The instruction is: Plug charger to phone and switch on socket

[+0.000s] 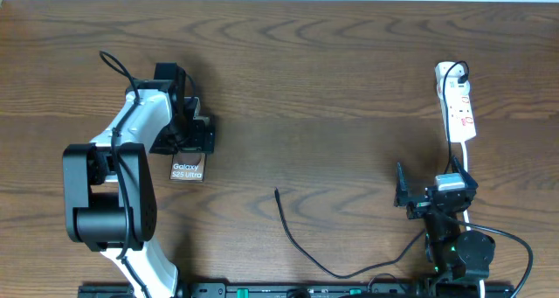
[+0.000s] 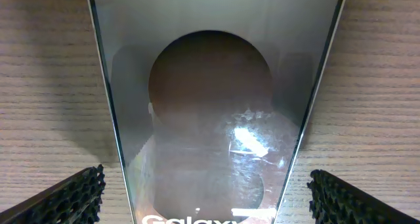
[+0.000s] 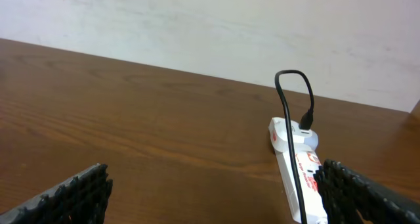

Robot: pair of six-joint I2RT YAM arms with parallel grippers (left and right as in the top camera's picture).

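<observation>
The phone (image 1: 187, 169) lies flat at the left. Only its end with white "Galaxy" lettering shows below my left gripper (image 1: 186, 148). In the left wrist view the phone (image 2: 210, 106) lies between the open fingers of the left gripper (image 2: 210, 201), with gaps on both sides. The charger's black cable (image 1: 301, 250) curves across the table's front; its connector tip (image 1: 277, 191) lies free at the middle. The white socket strip (image 1: 458, 101) is at the far right, with the cable plugged in at its far end (image 3: 306, 122). My right gripper (image 1: 403, 193) is open and empty (image 3: 216, 194), short of the socket (image 3: 298, 178).
The socket's white cord (image 1: 465, 162) runs toward the right arm's base. A white wall (image 3: 210, 27) stands behind the table's far edge. A black rail (image 1: 288, 290) runs along the front edge.
</observation>
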